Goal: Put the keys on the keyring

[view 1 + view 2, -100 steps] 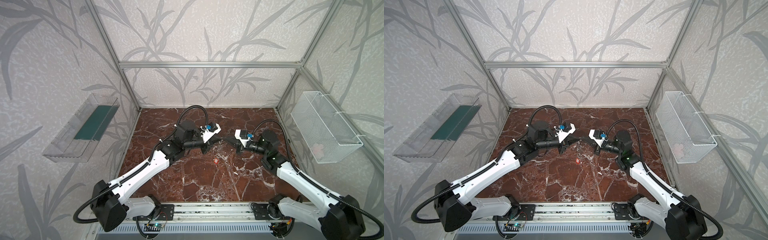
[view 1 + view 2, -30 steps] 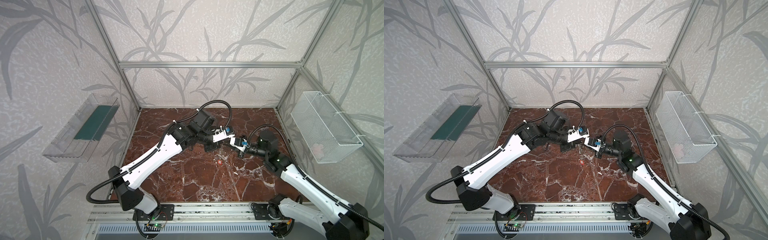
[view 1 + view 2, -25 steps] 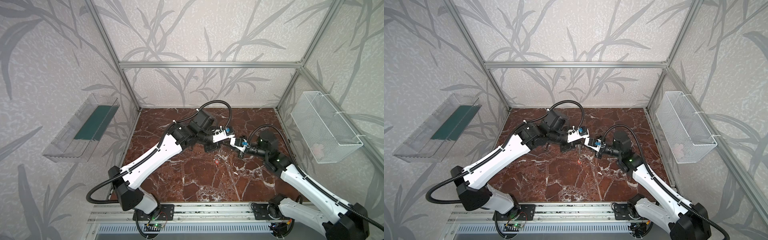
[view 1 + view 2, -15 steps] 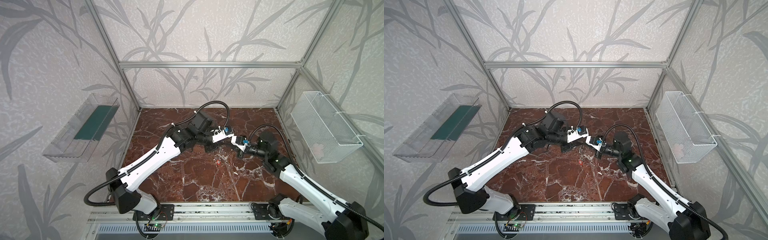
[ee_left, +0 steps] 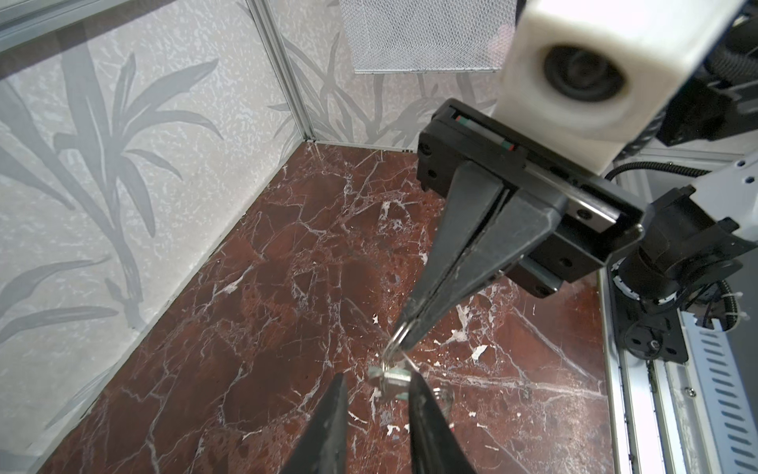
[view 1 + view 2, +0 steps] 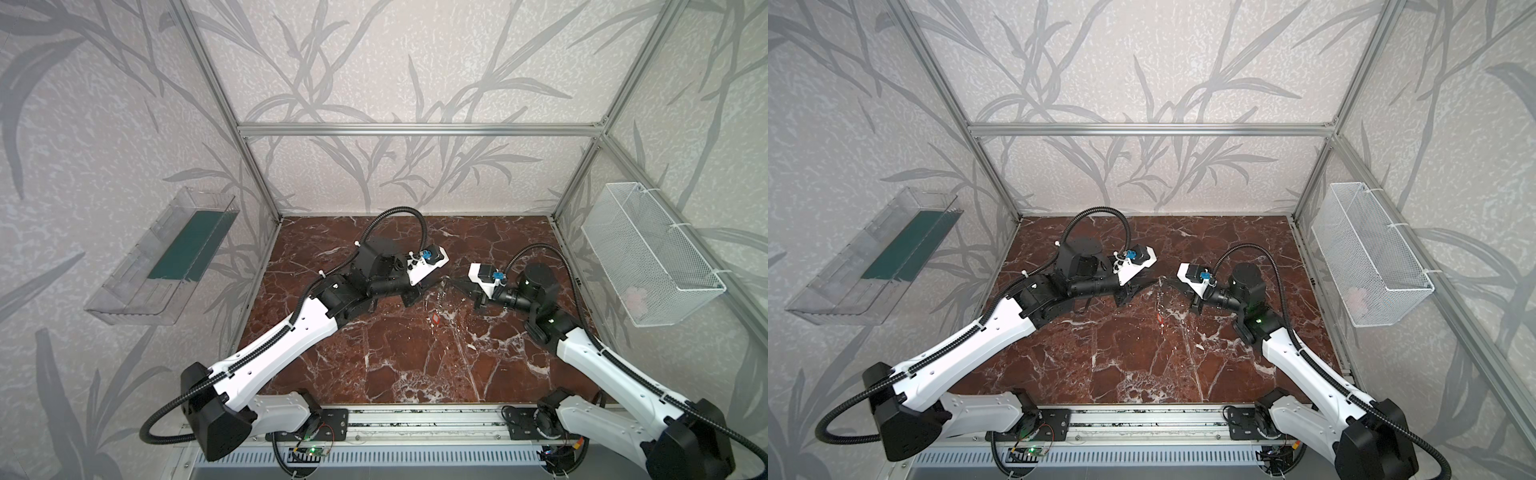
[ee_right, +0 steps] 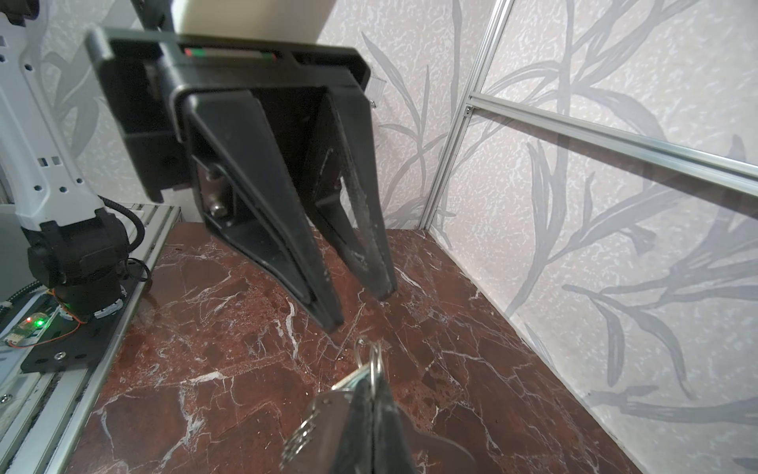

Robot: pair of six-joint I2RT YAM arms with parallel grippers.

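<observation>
Floor (image 6: 374, 365) open all round; left gripper (image 6: 434, 284) and right gripper (image 6: 454, 282) block the centre, tips apparently almost touching; tag (image 6: 436, 318) beneath.

A lab test cell (aluminium frame (image 6: 415, 129), leaf-papered panels (image 6: 415, 62), marble-look tabletop (image 6: 415, 365)).

Left gripper (image 7: 359, 310) is open now: a second ago it's pinched shut, now its fingers stand apart. It's also backed off a bit from the right gripper (image 5: 406, 326), so there's a small gap where the two were tip to tip before. The keyring (image 5: 397, 337) sits in the right one's pinch alone.
</observation>
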